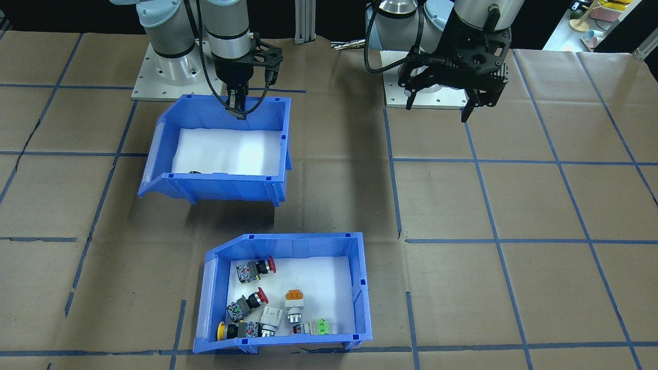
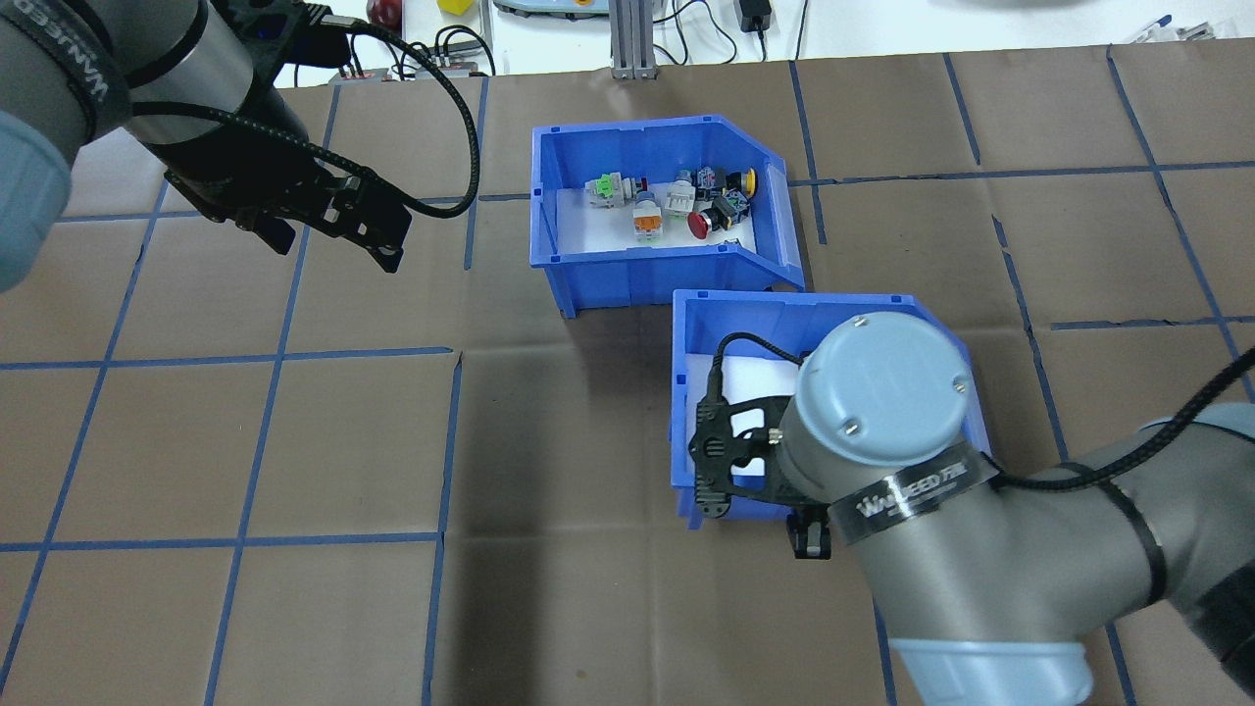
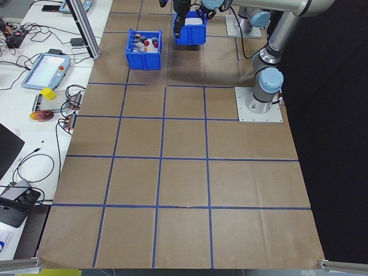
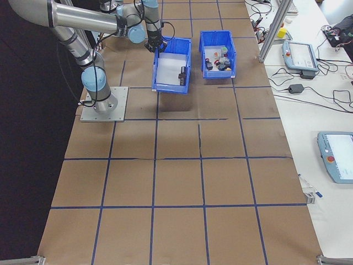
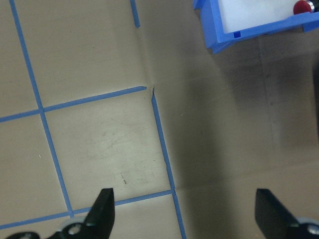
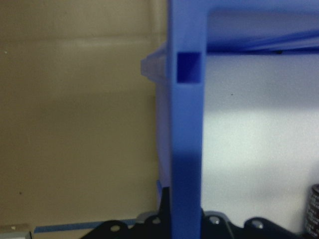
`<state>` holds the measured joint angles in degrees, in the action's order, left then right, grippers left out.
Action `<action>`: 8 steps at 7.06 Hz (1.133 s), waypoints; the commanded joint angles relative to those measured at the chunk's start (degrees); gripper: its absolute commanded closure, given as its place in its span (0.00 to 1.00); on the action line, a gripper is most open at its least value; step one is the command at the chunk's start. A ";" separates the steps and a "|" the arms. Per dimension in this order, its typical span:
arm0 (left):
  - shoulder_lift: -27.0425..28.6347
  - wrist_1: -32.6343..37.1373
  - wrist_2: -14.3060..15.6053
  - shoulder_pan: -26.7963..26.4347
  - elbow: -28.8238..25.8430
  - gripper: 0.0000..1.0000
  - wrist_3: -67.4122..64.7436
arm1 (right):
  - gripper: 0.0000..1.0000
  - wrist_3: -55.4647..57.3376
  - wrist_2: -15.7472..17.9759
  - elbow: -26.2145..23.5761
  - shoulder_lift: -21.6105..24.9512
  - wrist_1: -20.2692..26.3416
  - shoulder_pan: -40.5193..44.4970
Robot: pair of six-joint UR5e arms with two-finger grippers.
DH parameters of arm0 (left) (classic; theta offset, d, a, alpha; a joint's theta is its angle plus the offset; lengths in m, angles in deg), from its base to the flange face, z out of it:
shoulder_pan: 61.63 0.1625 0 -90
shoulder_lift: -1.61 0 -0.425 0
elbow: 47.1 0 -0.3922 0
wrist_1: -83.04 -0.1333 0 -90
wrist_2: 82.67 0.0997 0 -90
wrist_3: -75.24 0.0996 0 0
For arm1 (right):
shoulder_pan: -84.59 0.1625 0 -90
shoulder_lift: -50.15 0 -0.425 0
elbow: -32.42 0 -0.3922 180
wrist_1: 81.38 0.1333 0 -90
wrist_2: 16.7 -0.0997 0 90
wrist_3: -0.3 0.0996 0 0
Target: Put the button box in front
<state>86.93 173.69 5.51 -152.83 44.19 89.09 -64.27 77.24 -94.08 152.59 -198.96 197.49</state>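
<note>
Risk of moving the wrong bin: right gripper (image 1: 237,109) clamped on near-empty bin (image 1: 216,149) wall, left gripper (image 5: 182,211) wide open, empty; button box (image 1: 288,293) ungrasped.

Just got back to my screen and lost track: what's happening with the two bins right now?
The right end effector is clamped on the robot-side wall of the near-empty blue bin, which seems lifted off the table, judging by the shadow under it. That is not the button box; the button box sits farther from the robot, nothing gripping it, with its push-button switches inside. The left end effector hovers open over the table, holding nothing.
</note>
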 commanded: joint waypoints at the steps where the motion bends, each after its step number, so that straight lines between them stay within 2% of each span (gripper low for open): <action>1: 0.37 0.14 -0.46 0.59 1.60 0.01 0.65 | 0.92 9.33 3.79 0.63 -7.13 -7.53 12.56; 2: -0.32 -0.55 -0.72 1.20 2.48 0.01 -1.61 | 0.92 11.63 5.98 2.11 -11.09 -9.40 14.87; 3: -1.02 -0.56 0.15 1.38 2.75 0.01 -6.86 | 0.92 11.91 6.26 2.91 -12.95 -9.68 15.24; 6: -1.47 -0.56 1.38 2.60 3.19 0.01 -6.73 | 0.91 13.14 5.65 2.74 -13.15 -10.12 15.24; 7: -1.47 -0.56 1.39 3.40 3.63 0.01 -6.47 | 0.49 13.23 5.65 2.74 -13.15 -10.12 15.24; 8: -1.64 -0.56 1.39 3.40 4.41 0.01 -6.47 | 0.00 13.93 5.91 2.74 -13.23 -9.60 14.90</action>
<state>85.44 173.13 6.77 -149.81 47.85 82.55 -51.02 82.97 -91.33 139.45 -208.99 212.64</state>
